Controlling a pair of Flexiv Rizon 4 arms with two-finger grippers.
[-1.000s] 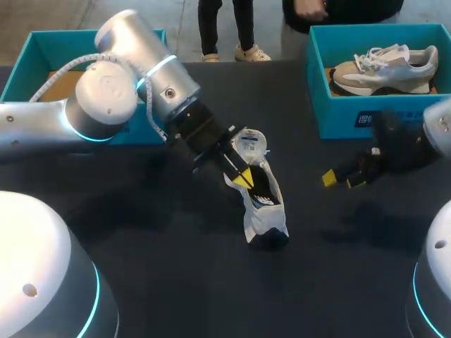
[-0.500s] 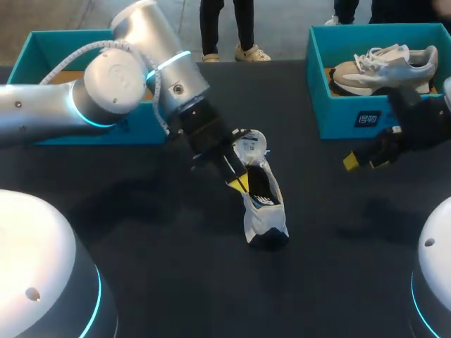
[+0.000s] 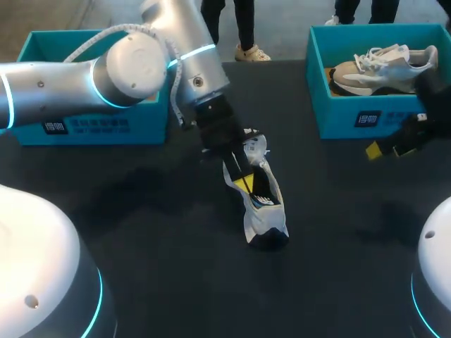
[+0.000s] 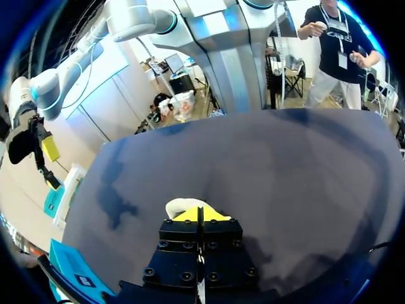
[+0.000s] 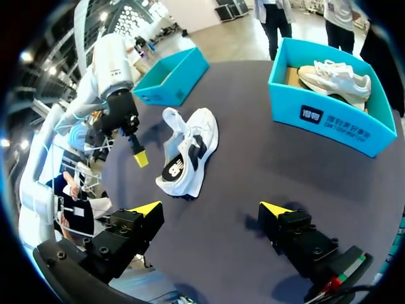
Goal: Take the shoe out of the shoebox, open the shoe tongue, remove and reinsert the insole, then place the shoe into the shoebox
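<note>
A white shoe (image 3: pixel 259 204) with a dark inside lies on the black table (image 3: pixel 176 246), its tongue pulled up; it also shows ahead of my right gripper (image 5: pixel 211 209) as the shoe (image 5: pixel 186 149). My left gripper (image 3: pixel 244 184) hangs over the shoe's opening with its yellow tips pressed together. From the right wrist view, the left gripper (image 5: pixel 140 158) stands just beside the shoe with nothing seen between its tips. In its own view, the left gripper (image 4: pixel 197 215) is shut, a pale bit of shoe (image 4: pixel 183 205) just ahead. My right gripper (image 3: pixel 389 148) is open in front of the shoebox (image 3: pixel 366 116).
The teal shoebox (image 5: pixel 323 117) at the back right holds a second pale shoe (image 3: pixel 384 67). Another teal box (image 3: pixel 84 127) stands at the back left behind my left arm. Bare table lies in front of the shoe.
My right gripper has moved right and back toward the shoebox. My left arm's elbow has swung toward the back while its gripper stayed at the shoe.
</note>
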